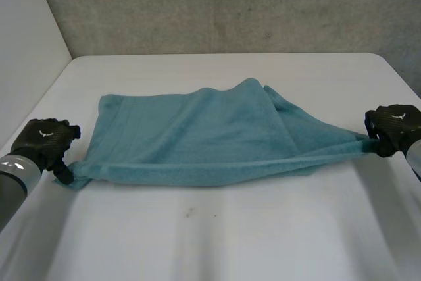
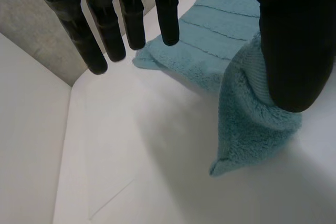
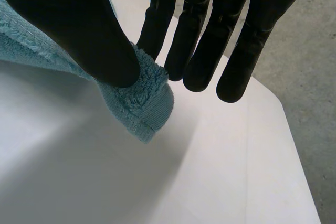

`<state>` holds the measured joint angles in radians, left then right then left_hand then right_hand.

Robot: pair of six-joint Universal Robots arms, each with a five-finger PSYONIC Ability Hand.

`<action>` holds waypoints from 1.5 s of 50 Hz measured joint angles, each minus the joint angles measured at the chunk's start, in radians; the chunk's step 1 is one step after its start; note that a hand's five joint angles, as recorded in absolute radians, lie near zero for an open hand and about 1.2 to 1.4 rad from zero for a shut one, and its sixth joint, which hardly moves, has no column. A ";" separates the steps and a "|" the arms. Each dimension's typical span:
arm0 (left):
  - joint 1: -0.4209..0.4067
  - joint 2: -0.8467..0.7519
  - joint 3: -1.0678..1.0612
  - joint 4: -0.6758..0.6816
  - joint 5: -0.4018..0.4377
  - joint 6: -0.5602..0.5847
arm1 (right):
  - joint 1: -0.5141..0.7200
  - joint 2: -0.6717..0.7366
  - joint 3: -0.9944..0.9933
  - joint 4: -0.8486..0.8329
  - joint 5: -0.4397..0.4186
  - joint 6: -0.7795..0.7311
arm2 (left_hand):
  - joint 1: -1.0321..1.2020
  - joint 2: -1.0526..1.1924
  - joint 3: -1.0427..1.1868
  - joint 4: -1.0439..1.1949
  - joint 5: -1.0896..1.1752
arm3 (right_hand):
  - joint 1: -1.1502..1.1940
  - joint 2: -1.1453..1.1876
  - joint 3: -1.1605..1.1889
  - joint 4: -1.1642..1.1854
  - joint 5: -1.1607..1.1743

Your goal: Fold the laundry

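Note:
A teal towel point(image 1: 197, 139) lies spread across the middle of the white table point(image 1: 210, 241), with its near edge pulled taut between my two hands. My left hand point(image 1: 43, 139) grips the near left corner. In the left wrist view the thumb point(image 2: 294, 40) pins that corner point(image 2: 252, 124), which hangs below it, while the other fingers point(image 2: 131, 19) stay straight. My right hand point(image 1: 395, 126) holds the right corner just above the table. There the thumb point(image 3: 79, 30) pinches the towel's tip point(image 3: 142, 103) against a finger.
A grey wall point(image 1: 230, 4) runs behind the table and a white panel point(image 1: 26, 44) stands at its left side. The far right table corner point(image 3: 278, 103) is angled off. Bare tabletop lies in front of the towel.

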<state>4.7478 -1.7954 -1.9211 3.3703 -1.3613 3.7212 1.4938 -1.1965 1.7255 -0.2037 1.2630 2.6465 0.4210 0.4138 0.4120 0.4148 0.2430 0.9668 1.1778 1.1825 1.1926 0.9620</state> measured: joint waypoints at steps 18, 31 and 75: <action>0.029 -0.054 0.023 -0.009 0.029 0.000 | 0.007 0.012 -0.004 0.012 -0.003 -0.004 | 0.721 0.782 0.776 0.777 0.698 | 0.000 0.000 0.000 0.000 0.009; 0.033 0.287 0.070 -0.095 0.026 -0.016 | 0.002 -0.246 -0.196 0.411 -0.007 -0.161 | 0.721 0.785 0.779 0.777 0.698 | 0.000 0.000 0.003 0.000 0.009; -0.143 -0.216 0.945 0.007 -0.132 0.004 | 0.260 0.189 -1.130 0.379 0.289 -0.046 | 0.721 0.787 0.782 0.782 0.698 | 0.000 0.000 0.004 0.000 0.017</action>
<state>4.6048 -2.0113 -0.9763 3.3772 -1.4936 3.7248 1.7536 -1.0080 0.5951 0.1749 1.5521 2.6006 1.1418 1.2013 1.1937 1.1966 0.9408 0.9668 1.1779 1.1868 1.1927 0.9795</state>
